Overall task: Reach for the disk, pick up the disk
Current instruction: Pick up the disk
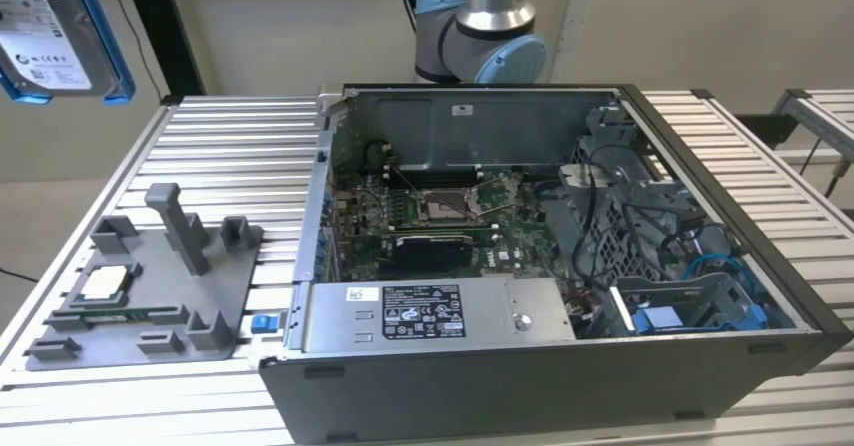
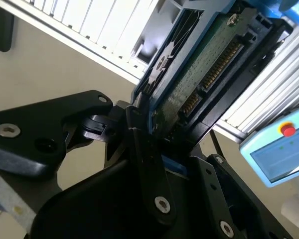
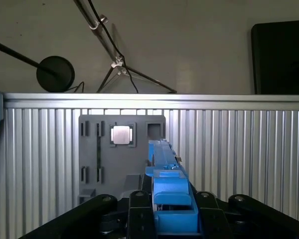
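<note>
Ribbed aluminium tabletop [image 1: 227, 136] lies well below the disk [image 1: 54, 26], up at the exterior view's upper left, pinched edge-on between the fingers [image 2: 147, 164], its long axis running straight out from them.

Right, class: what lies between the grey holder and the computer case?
In the exterior view, a small blue clip lies on the table between the holder and the case, beside the holder's edge.
</note>
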Action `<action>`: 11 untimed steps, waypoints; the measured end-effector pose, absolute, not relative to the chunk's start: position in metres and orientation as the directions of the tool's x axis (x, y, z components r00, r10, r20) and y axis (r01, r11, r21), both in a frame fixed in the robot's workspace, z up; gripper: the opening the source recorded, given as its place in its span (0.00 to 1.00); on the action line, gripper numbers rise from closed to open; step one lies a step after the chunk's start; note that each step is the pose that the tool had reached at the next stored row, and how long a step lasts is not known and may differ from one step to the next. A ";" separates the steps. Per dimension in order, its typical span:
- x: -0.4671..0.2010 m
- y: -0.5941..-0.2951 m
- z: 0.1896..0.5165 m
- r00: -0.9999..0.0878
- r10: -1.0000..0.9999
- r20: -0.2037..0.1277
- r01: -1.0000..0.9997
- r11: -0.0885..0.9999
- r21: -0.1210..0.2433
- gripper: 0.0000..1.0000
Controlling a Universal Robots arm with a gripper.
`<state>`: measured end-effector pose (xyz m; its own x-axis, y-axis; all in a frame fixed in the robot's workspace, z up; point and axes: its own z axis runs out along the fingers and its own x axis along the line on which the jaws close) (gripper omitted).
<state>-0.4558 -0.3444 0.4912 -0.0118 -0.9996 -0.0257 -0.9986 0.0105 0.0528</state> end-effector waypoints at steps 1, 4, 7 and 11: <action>-0.456 -0.344 0.491 -0.012 -1.000 -0.026 -0.999 0.010 0.053 0.00; -0.456 -0.344 0.491 -0.012 -1.000 -0.026 -0.999 0.010 0.053 0.00; -0.454 -0.344 0.491 -0.012 -1.000 -0.026 -0.999 0.010 0.053 0.00; -0.450 -0.344 0.491 -0.012 -1.000 -0.026 -0.999 0.010 0.053 0.00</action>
